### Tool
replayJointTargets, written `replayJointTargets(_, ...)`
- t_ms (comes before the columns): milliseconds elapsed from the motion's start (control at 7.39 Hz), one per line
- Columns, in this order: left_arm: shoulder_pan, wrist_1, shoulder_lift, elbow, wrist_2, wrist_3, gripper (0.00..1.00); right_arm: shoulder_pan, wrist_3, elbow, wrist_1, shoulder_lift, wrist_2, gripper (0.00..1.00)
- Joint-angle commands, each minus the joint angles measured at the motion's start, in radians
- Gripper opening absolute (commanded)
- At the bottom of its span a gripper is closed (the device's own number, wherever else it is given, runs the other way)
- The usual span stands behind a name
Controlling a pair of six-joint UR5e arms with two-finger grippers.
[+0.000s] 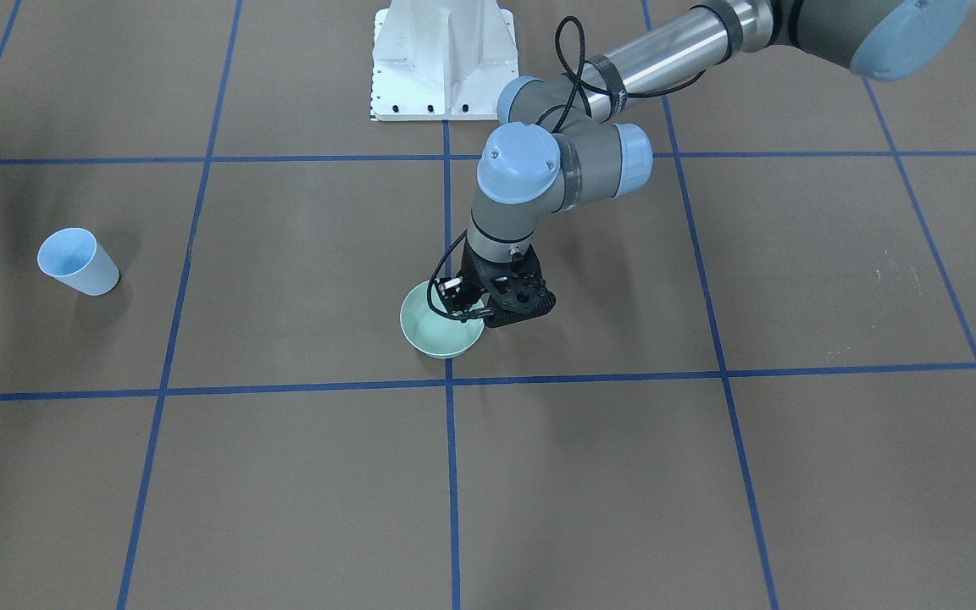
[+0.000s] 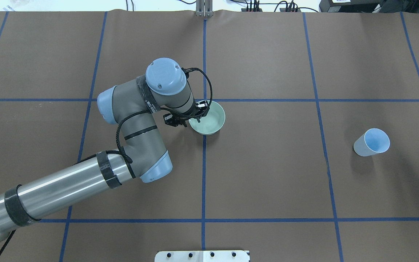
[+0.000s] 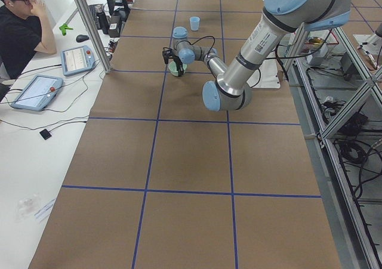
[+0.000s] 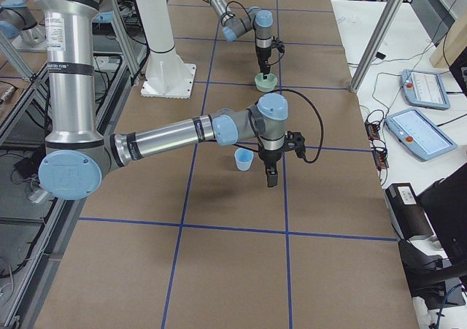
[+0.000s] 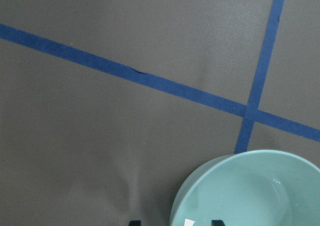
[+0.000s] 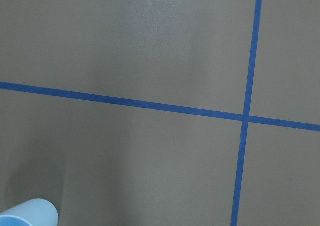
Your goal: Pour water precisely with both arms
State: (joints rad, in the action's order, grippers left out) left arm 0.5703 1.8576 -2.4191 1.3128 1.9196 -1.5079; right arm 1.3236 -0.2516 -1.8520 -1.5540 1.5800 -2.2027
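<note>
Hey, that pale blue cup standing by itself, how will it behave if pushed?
The pale blue cup looks thin-walled, so probably light and slightly squeezable. It tapers to a narrow base, so a high push would likely tip it; once down it may roll in an arc.

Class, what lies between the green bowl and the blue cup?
Between bowl and cup: bare brown table, crossed by one blue tape line; overhead view shows it.

The left arm (image 2: 136, 120), silver-grey with pale blue caps, points the left gripper (image 5: 175, 223) down, fingers (image 5: 216, 222) apart astride the bowl's (image 5: 240, 196) rim. The right arm (image 4: 168, 136), alike, holds the right gripper (image 4: 271, 177) vertical high above the table, well to the side of the upright cup (image 4: 243, 159).
</note>
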Motion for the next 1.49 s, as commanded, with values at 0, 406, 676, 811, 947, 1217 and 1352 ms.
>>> replayJointTargets(0, 0.0, -0.005, -0.002, 0.003, -0.001, 0.001, 0.0, 0.0, 0.0, 0.0, 0.0, -0.002, 0.0, 0.99)
replayJointTargets(406, 0.112, -0.12, -0.005, 0.118, 0.135, 0.008, 0.0, 0.0, -0.002, 0.0, -0.001, -0.006, -0.002, 0.99)
replayJointTargets(676, 0.164, -0.234, 0.113, 0.324, 0.191, 0.134, 0.0, 0.008, 0.0, 0.0, 0.0, -0.006, -0.028, 0.99)
replayJointTargets(811, 0.205, -0.289, 0.221, 0.439, 0.209, 0.235, 0.0, 0.012, 0.0, -0.001, -0.001, -0.005, -0.052, 0.99)
replayJointTargets(947, 0.265, -0.301, 0.355, 0.535, 0.249, 0.35, 0.0, 0.015, -0.002, 0.0, -0.001, -0.005, -0.069, 0.99)
replayJointTargets(1217, 0.401, -0.288, 0.579, 0.623, 0.329, 0.594, 0.0, 0.014, -0.005, 0.002, 0.0, -0.003, -0.069, 0.99)
replayJointTargets(1352, 0.478, -0.264, 0.683, 0.626, 0.376, 0.749, 0.0, 0.014, -0.005, 0.002, 0.0, -0.003, -0.069, 0.99)
